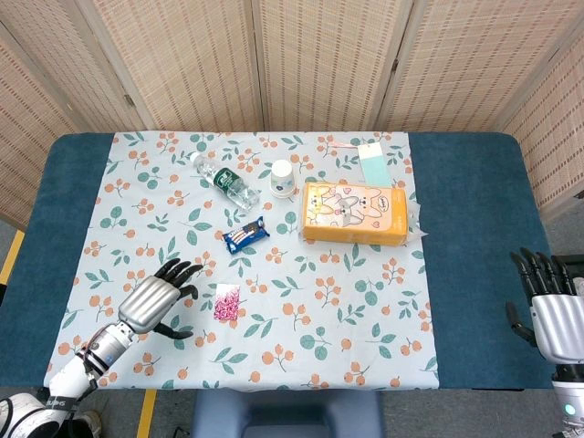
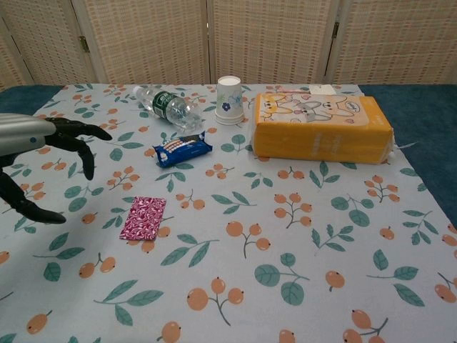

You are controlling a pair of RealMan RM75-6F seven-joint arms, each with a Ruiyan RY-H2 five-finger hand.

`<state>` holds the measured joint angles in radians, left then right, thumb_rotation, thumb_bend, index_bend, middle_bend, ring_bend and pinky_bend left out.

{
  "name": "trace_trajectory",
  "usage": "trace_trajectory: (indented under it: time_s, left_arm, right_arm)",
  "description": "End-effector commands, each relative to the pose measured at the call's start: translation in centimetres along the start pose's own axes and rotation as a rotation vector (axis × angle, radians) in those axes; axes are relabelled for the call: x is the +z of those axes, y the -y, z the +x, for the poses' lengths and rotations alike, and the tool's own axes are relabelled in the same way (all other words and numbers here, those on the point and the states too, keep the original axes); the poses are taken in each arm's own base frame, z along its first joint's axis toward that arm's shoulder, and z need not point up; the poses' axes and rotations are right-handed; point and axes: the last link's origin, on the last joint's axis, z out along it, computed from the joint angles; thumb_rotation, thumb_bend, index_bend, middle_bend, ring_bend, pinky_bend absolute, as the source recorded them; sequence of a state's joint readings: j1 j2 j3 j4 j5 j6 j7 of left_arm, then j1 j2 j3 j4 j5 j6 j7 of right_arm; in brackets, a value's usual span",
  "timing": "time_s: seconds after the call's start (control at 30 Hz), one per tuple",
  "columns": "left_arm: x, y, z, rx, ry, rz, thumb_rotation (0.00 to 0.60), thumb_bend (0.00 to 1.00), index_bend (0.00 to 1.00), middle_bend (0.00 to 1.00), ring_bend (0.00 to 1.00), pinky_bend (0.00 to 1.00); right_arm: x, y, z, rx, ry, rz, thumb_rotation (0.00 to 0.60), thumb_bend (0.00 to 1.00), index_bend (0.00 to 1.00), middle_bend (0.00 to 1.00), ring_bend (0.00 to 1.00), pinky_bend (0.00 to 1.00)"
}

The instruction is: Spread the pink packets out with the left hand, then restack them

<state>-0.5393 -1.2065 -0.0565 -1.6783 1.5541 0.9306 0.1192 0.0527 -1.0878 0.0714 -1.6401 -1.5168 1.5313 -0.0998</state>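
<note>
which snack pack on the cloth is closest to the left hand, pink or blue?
The pink packets, lying just right of the open left hand. The blue snack pack sits farther up the cloth, near the water bottle.

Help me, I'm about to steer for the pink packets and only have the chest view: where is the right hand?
Observer: The right hand is by the table's right edge, off the floral cloth, fingers apart, holding nothing.
Operator: And the left hand's gap to the packets?
Observer: From above, the left hand sits just left of the pink packets, fingertips short of them, not touching.
Operator: Anything behind the orange box?
Observer: A pale teal card lies on the cloth beyond the orange box.
</note>
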Motion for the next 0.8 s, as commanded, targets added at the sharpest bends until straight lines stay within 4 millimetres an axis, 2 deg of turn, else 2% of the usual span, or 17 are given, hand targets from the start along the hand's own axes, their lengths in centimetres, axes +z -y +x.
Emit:
trace_trajectory:
  time_s: [0.03, 0.23, 0.47, 0.8]
  left_arm:
    - [1.0, -0.5, -0.4, -0.016, 0.01, -0.011, 0.255, 0.12, 0.41, 0.05, 0.0, 0.0]
    - [2.5, -0.7, -1.5, 0.0, 0.049, 0.001, 0.131, 0.11, 0.41, 0.02, 0.0, 0.0]
    - [3.7, -0.9, -3.2, -0.001, 0.053, 0.019, 0.11, 0.11, 0.41, 0.0, 0.0, 0.0]
    - [6.1, -2.7, -4.6, 0.029, 0.03, -0.029, 0.104, 0.12, 0.39, 0.0, 0.0, 0.0]
  right_arm:
    - [0.0, 0.0, 0.0, 0.0, 0.0, 0.0, 0.6, 0.48, 0.0, 0.07, 0.02, 0.0]
    - [-0.1, -0.2, -0.1, 0.001, 0.002, -0.005, 0.6, 0.48, 0.0, 0.07, 0.02, 0.0]
    - [-0.1, -0.1, -0.3, 0.001, 0.009, -0.004, 0.6, 0.48, 0.0, 0.07, 0.02, 0.0]
    - [-0.2, -0.2, -0.5, 0.001, 0.017, -0.013, 0.6, 0.48, 0.0, 0.07, 0.02, 0.0]
